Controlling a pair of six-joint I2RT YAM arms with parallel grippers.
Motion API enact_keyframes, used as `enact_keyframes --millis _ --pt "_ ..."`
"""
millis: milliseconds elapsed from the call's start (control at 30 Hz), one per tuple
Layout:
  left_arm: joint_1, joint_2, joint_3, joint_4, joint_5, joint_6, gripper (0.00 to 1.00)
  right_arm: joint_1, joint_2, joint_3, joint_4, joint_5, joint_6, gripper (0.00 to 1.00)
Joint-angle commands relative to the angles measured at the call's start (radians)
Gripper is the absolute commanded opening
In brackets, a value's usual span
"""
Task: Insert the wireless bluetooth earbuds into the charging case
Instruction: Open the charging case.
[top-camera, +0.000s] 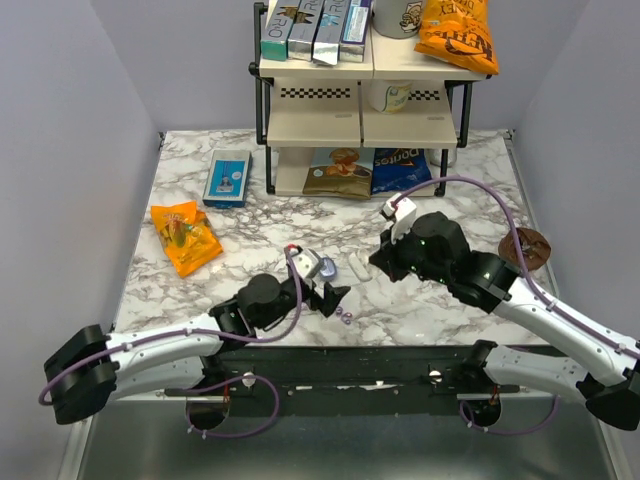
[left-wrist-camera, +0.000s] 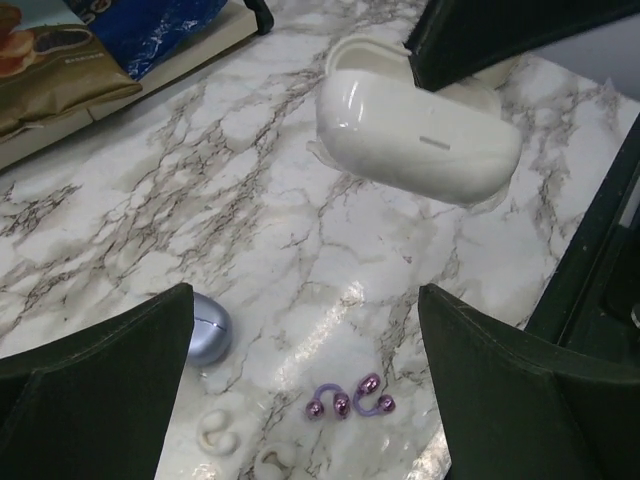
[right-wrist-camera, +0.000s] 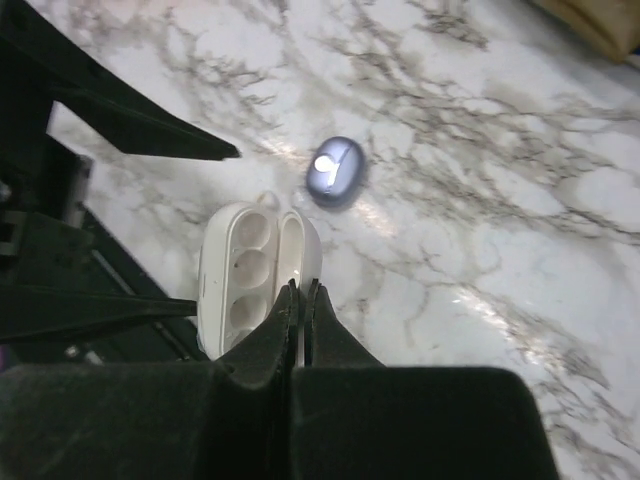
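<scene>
Two purple earbuds (left-wrist-camera: 350, 398) lie side by side on the marble, just ahead of my left gripper (left-wrist-camera: 305, 300). That gripper is open, its fingers wide on either side and nothing between them. The lavender charging case (left-wrist-camera: 208, 328) sits closed by the left finger, and it shows blurred in the right wrist view (right-wrist-camera: 335, 170). From above, the earbuds (top-camera: 343, 315) rest near the table's front edge beside the left gripper (top-camera: 330, 295). My right gripper (right-wrist-camera: 302, 290) is shut, its tips at the open lid of a white oval case (right-wrist-camera: 245, 275). They pinch that lid.
Two white earbuds (left-wrist-camera: 218, 432) lie near the purple ones. An orange snack bag (top-camera: 185, 237) and a blue box (top-camera: 228, 177) are at the left. At the back a shelf rack (top-camera: 360, 110) holds chip bags and boxes. A brown round object (top-camera: 525, 248) sits at the right edge.
</scene>
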Motion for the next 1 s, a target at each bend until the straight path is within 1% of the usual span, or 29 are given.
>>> enact_keyframes --millis 0,67,100,133,200,233,333,367,433,467,600,667,833,967 --pt "0.167 -0.109 0.154 -0.236 0.311 -0.171 0.99 0.032 -0.038 0.056 -0.053 0.314 -0.130 0.01" --pt "0.251 -0.117 0.199 -0.329 0.433 -0.227 0.99 0.033 -0.059 0.062 -0.040 0.322 -0.161 0.01" --pt "0.338 -0.114 0.241 -0.354 0.496 -0.240 0.99 0.036 -0.067 0.065 -0.037 0.322 -0.175 0.01" --pt "0.373 -0.108 0.254 -0.356 0.643 -0.254 0.99 0.041 -0.075 0.062 -0.024 0.319 -0.213 0.01" --pt "0.427 -0.086 0.274 -0.325 0.763 -0.292 0.99 0.044 -0.108 0.047 -0.007 0.315 -0.245 0.01" --pt "0.450 -0.074 0.282 -0.299 0.852 -0.301 0.99 0.047 -0.118 0.041 0.002 0.304 -0.259 0.01" --pt "0.455 0.012 0.322 -0.256 0.961 -0.301 0.99 0.065 -0.150 0.024 0.023 0.276 -0.307 0.01" --pt "0.455 0.068 0.331 -0.239 1.051 -0.303 0.99 0.091 -0.154 0.021 0.029 0.276 -0.320 0.01" --pt "0.455 0.127 0.363 -0.166 1.144 -0.327 0.99 0.126 -0.158 0.019 0.025 0.270 -0.376 0.01" --pt "0.455 0.177 0.372 -0.149 1.205 -0.336 0.99 0.165 -0.155 0.021 0.025 0.281 -0.391 0.01" --pt "0.455 0.233 0.423 -0.127 1.233 -0.318 0.99 0.226 -0.106 0.053 -0.033 0.318 -0.440 0.01" --pt "0.454 0.243 0.426 -0.078 1.241 -0.333 0.99 0.254 -0.087 0.050 -0.032 0.338 -0.443 0.01" --pt "0.454 0.270 0.449 -0.069 1.246 -0.324 0.98 0.268 -0.056 0.053 -0.018 0.330 -0.454 0.01" --pt "0.449 0.289 0.449 -0.081 1.241 -0.312 0.95 0.277 -0.044 0.053 0.003 0.304 -0.449 0.01"
